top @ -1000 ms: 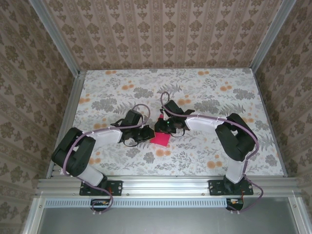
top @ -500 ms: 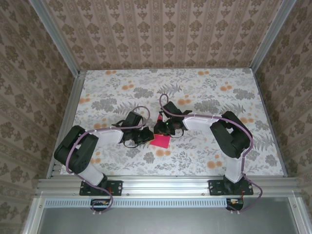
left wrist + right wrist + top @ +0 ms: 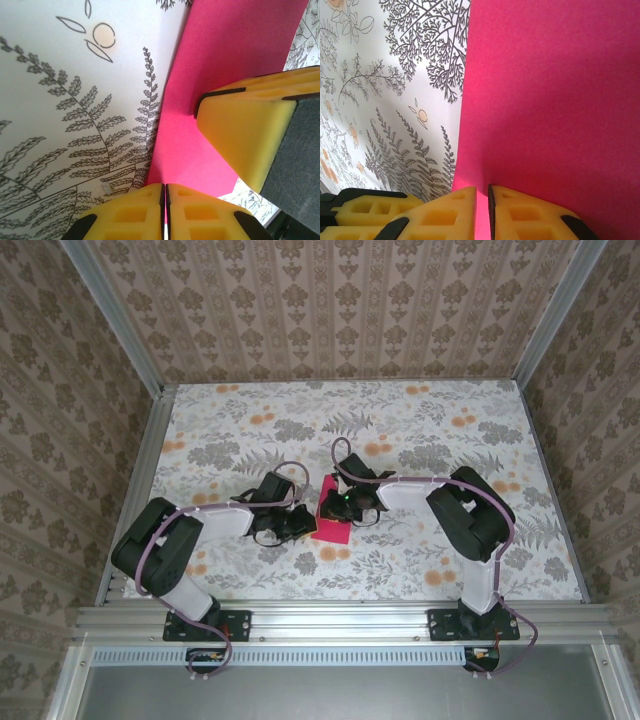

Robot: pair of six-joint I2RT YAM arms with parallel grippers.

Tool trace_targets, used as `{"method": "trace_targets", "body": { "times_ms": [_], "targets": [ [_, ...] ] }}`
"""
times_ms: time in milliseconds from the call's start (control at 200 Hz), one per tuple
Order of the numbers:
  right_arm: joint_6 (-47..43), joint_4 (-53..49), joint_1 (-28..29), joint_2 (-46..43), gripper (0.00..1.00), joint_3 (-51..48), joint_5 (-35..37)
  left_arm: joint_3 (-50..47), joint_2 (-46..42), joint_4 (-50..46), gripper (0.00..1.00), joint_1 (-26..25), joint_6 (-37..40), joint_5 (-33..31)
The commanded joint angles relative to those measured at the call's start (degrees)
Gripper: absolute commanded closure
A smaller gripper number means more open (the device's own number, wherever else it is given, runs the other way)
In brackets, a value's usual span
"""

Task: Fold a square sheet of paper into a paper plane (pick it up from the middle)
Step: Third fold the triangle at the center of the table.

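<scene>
Fingers: left gripper [image 3: 165, 195] nearly shut over the near edge of the square sheet of paper [image 3: 235, 50] | right gripper [image 3: 482, 197] closing over the same sheet, just beside the left | sheet mid-table, curved up off the tablecloth [image 3: 75, 75], stretching ahead of both grippers | judged: both arms equally near for creasing

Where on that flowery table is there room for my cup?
The far strip of tablecloth along the back wall is bare, as is the near middle along the front rail. The centre is crowded: left gripper and right gripper are at the pink paper.
</scene>
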Motion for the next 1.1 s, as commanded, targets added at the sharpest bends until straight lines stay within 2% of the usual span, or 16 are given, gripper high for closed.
{"method": "trace_targets", "body": {
  "times_ms": [0, 145, 335, 700, 1095],
  "targets": [
    [1.3, 1.3, -0.3, 0.5, 0.84, -1.3, 0.0, -1.1, -3.1, 0.1, 0.88, -0.4, 0.5, 0.7],
    [2.4, 2.4, -0.4, 0.6, 0.86, -2.1, 0.1, -1.8, -5.1, 3.4, 0.86, -0.6, -0.6, 1.3],
    [3.1, 3.1, -0.4, 0.6, 0.86, -2.4, -0.1, -0.7, -1.8, 2.1, 0.86, -1.1, -0.6, 1.2],
    [3.2, 3.4, -0.6, 0.0, 0.86, -2.9, -0.3, -0.9, 1.0, -2.2, 0.87, -1.1, 0.7, -3.2],
    [2.0, 5.8, 0.4, -3.0, 0.86, -3.1, -5.0, -1.3, 2.3, -2.9, 0.9, -0.9, 1.3, -3.0]
  ]
}}
